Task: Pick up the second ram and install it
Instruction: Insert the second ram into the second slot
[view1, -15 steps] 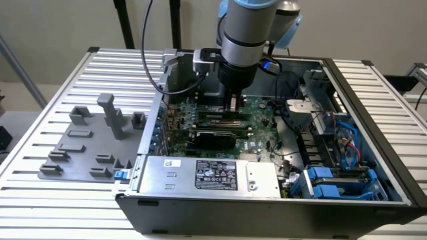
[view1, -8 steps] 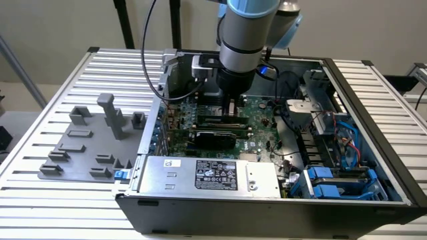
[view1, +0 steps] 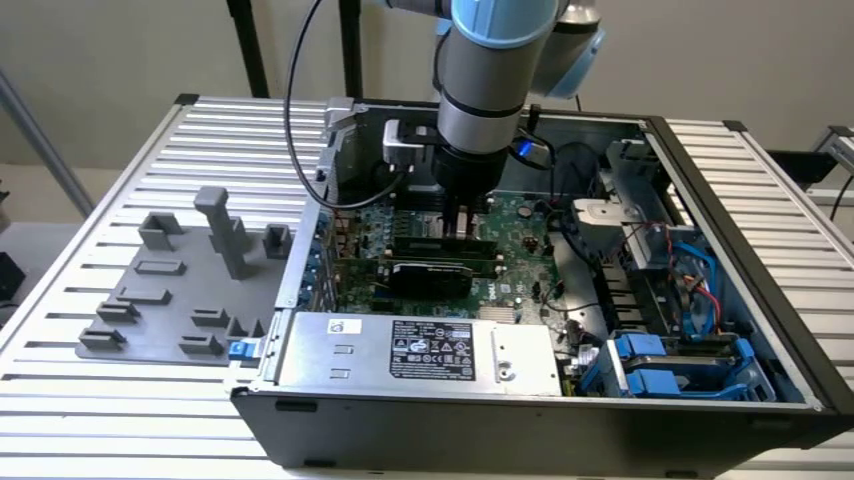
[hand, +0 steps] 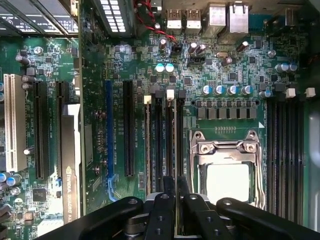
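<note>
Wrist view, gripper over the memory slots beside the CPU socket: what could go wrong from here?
The gripper hangs over closely packed memory slots; a slight sideways offset could land on the wrong slot or a latch. The CPU socket lies right beside them and could be struck.
</note>
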